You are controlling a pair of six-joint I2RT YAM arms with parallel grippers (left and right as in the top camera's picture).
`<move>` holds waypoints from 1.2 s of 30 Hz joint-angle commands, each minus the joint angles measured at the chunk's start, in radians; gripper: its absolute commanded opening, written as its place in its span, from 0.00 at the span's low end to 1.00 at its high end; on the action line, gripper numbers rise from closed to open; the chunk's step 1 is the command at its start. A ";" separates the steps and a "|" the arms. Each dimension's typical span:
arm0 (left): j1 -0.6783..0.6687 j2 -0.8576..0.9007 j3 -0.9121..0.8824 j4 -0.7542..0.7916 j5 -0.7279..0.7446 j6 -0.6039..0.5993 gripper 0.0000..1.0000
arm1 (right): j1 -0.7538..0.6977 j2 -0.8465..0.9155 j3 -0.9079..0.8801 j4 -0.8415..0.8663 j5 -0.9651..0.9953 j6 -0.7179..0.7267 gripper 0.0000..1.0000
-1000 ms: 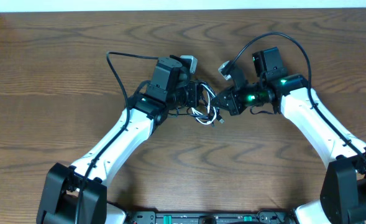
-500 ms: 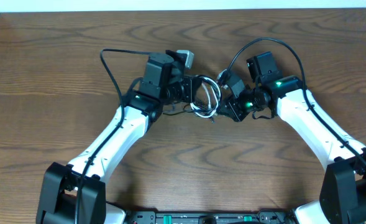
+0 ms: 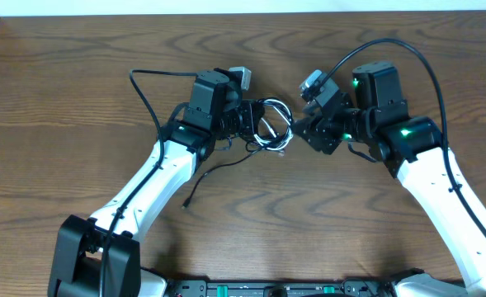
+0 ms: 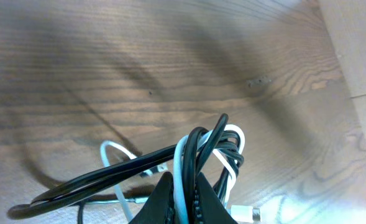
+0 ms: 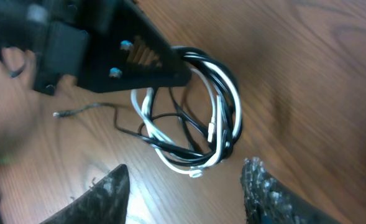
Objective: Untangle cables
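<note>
The left end effector (image 3: pixel 247 124) clamps the tangled thin black cord (image 4: pixel 108 177) and thin white cord (image 4: pixel 181 165). The right end effector (image 3: pixel 302 132) stands open just beside them.

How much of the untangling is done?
Hardly any. The black cable and white cable are looped together in one bundle. The left tool is shut on it; the right tool hangs open nearby, holding nothing. Separating them is all left.

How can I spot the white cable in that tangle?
Look near the middle of the wooden table, where the left end effector pinches a looped bundle. Twisted through the black cable is the white cable, the only pale cord there.
</note>
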 commanded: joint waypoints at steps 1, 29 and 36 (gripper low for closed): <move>0.002 -0.004 0.013 -0.019 0.045 -0.065 0.07 | 0.007 0.035 0.004 -0.001 0.044 -0.006 0.40; 0.046 -0.004 0.013 -0.028 0.124 -0.238 0.07 | 0.039 0.141 0.003 -0.082 0.051 0.087 0.33; 0.046 -0.004 0.013 -0.027 0.154 -0.264 0.08 | 0.042 0.148 0.002 -0.077 0.074 0.109 0.37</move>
